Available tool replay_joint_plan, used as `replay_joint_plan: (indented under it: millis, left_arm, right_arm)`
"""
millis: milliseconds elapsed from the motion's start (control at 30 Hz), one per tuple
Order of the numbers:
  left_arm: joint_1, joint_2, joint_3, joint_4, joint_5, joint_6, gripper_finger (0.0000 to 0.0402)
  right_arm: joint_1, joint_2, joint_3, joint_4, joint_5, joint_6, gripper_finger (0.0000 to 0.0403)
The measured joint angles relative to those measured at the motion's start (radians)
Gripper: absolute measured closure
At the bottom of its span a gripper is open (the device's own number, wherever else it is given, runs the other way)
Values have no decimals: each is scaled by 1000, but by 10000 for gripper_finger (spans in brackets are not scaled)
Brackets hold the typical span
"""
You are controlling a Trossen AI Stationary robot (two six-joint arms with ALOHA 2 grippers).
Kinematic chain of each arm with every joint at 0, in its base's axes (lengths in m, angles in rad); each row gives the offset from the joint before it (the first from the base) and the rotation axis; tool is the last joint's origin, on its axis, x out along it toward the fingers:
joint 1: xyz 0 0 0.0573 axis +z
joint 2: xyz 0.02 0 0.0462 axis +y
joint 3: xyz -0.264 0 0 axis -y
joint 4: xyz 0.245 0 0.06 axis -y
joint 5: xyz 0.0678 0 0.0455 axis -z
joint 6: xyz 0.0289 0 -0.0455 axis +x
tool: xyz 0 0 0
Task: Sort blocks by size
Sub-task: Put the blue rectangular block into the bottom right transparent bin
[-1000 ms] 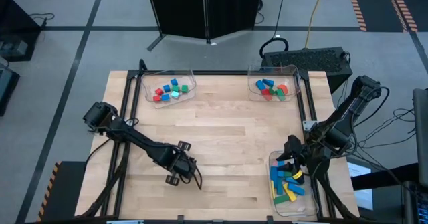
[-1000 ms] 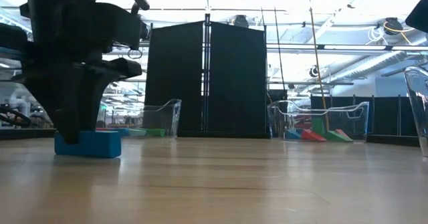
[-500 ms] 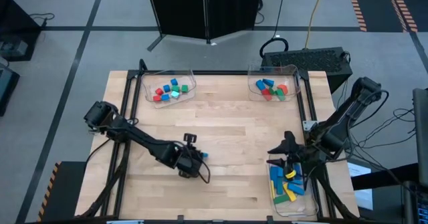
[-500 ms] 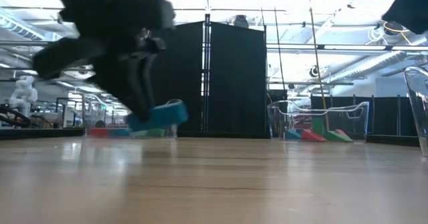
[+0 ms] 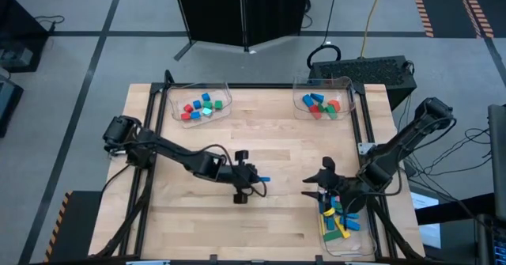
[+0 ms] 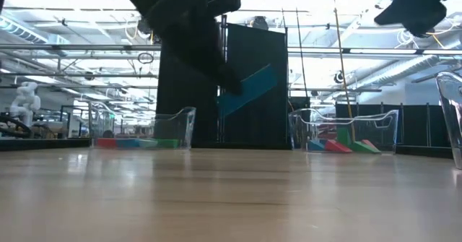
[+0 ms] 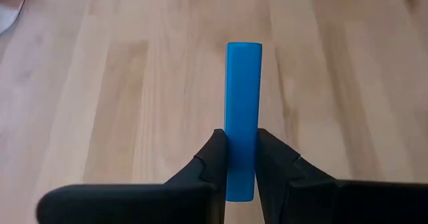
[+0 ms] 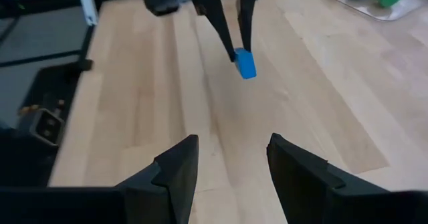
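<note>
My left gripper (image 5: 253, 177) hangs over the middle of the table, shut on a long blue block (image 7: 243, 103), which also shows in the low view (image 6: 249, 90) and the right wrist view (image 8: 245, 64). My right gripper (image 5: 316, 187) stands open with nothing between its fingers (image 8: 231, 164), just left of the near right tray (image 5: 341, 227), facing the blue block. Small blocks (image 5: 198, 107) lie in the far left tray, mid-sized blocks (image 5: 320, 104) in the far right tray, and long bars (image 5: 336, 221) in the near right tray. My left gripper pinches the blue block's two long sides (image 7: 241, 147) between its two fingers, near one end of the block. The fingers slant down toward the table's right. The block is lifted clear of the table and tilted, its free end (image 6: 271, 72) the higher one.
Clear plastic trays stand at the far left (image 5: 225, 99), far right (image 5: 348, 87) and near right corner. Bare wood (image 5: 277, 138) lies between them. A black frame (image 5: 150, 115) runs along the table's edges. A dark screen (image 6: 224, 83) stands behind the table.
My left gripper has lifted the blue block off the table near the front and carried it up and toward the table's right, tipping so the block went from flat to tilted. My right gripper has moved left, away from over the near right tray, staying open.
</note>
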State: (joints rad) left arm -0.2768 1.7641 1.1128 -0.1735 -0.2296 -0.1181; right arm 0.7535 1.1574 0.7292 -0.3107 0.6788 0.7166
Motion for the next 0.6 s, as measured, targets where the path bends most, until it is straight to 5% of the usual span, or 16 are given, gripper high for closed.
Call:
replay_joint_plan:
  millis: [267, 600]
  left_arm:
    - [46, 0, 0, 163, 73, -6, 354]
    - [61, 0, 0, 248, 103, 27, 354]
  right_arm:
    - [-58, 53, 0, 30, 0, -47, 232]
    - [-166, 168, 0, 350, -3, -284, 232]
